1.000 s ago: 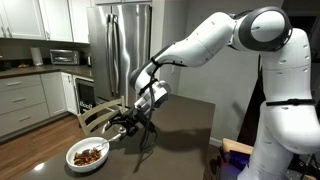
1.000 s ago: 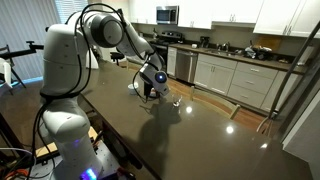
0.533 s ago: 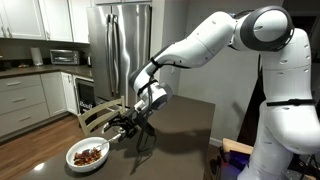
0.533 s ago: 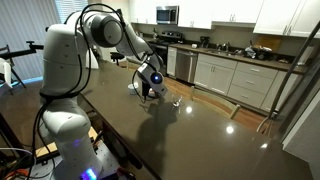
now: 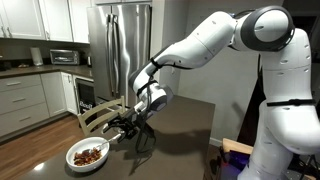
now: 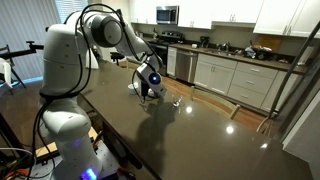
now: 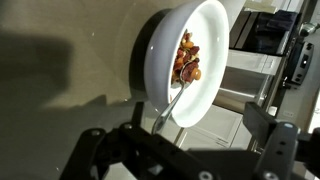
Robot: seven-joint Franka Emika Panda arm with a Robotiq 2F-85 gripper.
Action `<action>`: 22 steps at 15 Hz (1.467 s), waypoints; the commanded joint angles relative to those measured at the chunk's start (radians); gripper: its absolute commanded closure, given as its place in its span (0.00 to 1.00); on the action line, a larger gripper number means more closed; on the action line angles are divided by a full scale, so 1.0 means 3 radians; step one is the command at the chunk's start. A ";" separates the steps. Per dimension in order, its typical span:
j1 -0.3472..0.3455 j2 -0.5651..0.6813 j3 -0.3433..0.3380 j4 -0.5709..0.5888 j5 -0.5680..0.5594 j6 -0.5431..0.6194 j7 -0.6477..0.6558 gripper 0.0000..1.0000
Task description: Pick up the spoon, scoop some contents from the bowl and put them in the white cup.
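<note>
The white bowl (image 7: pixel 215 40) lies on the dark table and holds a heap of reddish-brown contents (image 7: pixel 187 62). It also shows near the table's corner in an exterior view (image 5: pixel 73 151), with the contents (image 5: pixel 90 155) in it. The slim silvery spoon (image 7: pixel 172 105) rests in the bowl, its handle leaning over the rim towards my gripper. My gripper (image 7: pixel 180 152) is open and empty, its two dark fingers wide apart, just short of the spoon's handle end. It hovers low over the table in both exterior views (image 5: pixel 128 126) (image 6: pixel 150 88). I see no white cup.
The dark table (image 6: pixel 200 130) stretches away from the bowl. A wooden chair (image 5: pixel 96 116) stands against the table beside the bowl. A steel fridge (image 5: pixel 125 45) and kitchen cabinets (image 6: pixel 235 75) are beyond the table.
</note>
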 commanded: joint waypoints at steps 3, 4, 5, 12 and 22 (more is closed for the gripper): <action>0.0024 0.0042 -0.0011 0.0092 0.0190 0.0049 -0.0229 0.00; 0.0030 0.0044 -0.0013 0.0109 0.0228 0.0062 -0.0281 0.00; 0.0034 0.0048 -0.0015 0.0124 0.0272 0.0065 -0.0346 0.00; 0.0019 0.0059 -0.0013 0.0141 0.0369 0.0024 -0.0471 0.32; 0.0013 0.0041 -0.0013 0.0123 0.0343 0.0018 -0.0452 0.95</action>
